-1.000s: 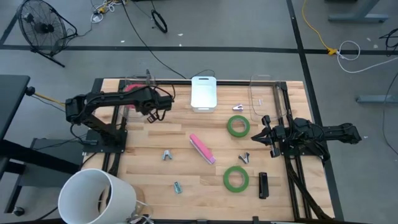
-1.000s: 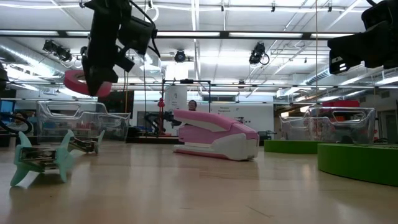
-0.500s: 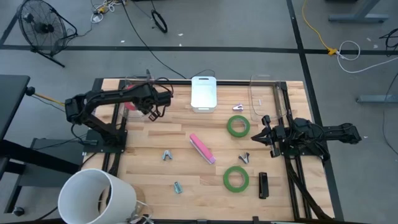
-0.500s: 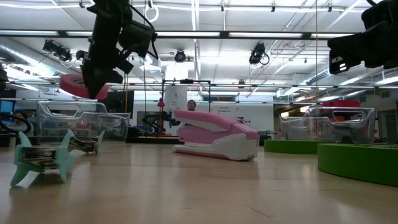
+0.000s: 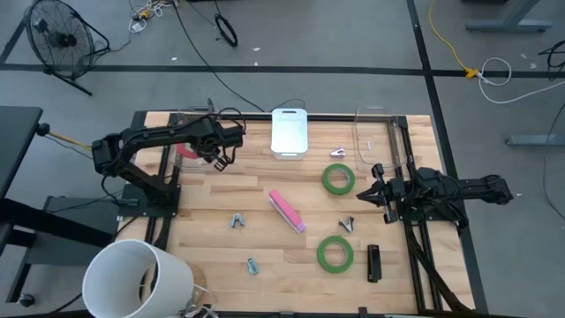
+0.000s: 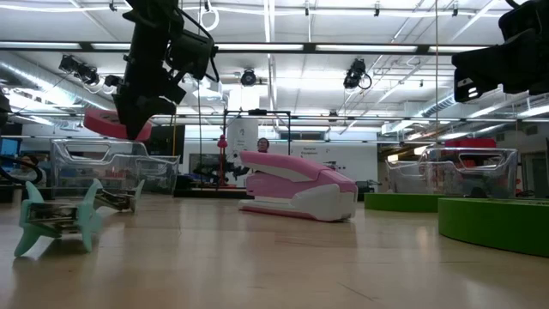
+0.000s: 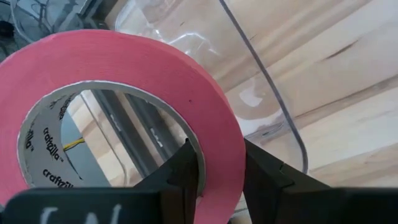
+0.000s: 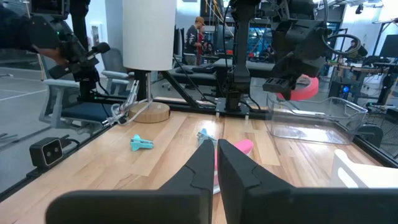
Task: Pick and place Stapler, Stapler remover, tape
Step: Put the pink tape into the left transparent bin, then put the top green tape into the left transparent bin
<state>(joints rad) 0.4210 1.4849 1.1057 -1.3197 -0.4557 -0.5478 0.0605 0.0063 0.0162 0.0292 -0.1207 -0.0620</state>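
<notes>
High view: the left hand (image 5: 214,152) sits over the far-left part of the surface (image 5: 265,238), closed on the pink tape roll (image 5: 187,148), which hangs above the clear bin (image 5: 190,124) at that corner. The right hand (image 5: 371,196) waits at the right edge, near one green tape roll (image 5: 337,178); a second green tape roll (image 5: 335,253) lies nearer the front, the pink stapler (image 5: 287,211) mid-surface, a staple remover (image 5: 237,220) left of it. Low view: the pink roll (image 6: 116,123) is carried clear of the surface, tilted, with the left hand (image 6: 141,107) reaching down from above. Left wrist view: two dark fingers (image 7: 264,174) pinch the roll's wall (image 7: 217,124), one inside the open centre and one outside, with the bin's rim (image 7: 261,87) directly behind. Judgement: the roll is light and stiff, its cardboard core firm; a wall pinch suits it, though the smooth outer wrap could slip or swing. Right wrist view: the right hand (image 8: 216,155) shows its fingertips together, holding nothing, level above the surface and pointed toward the stapler.
</notes>
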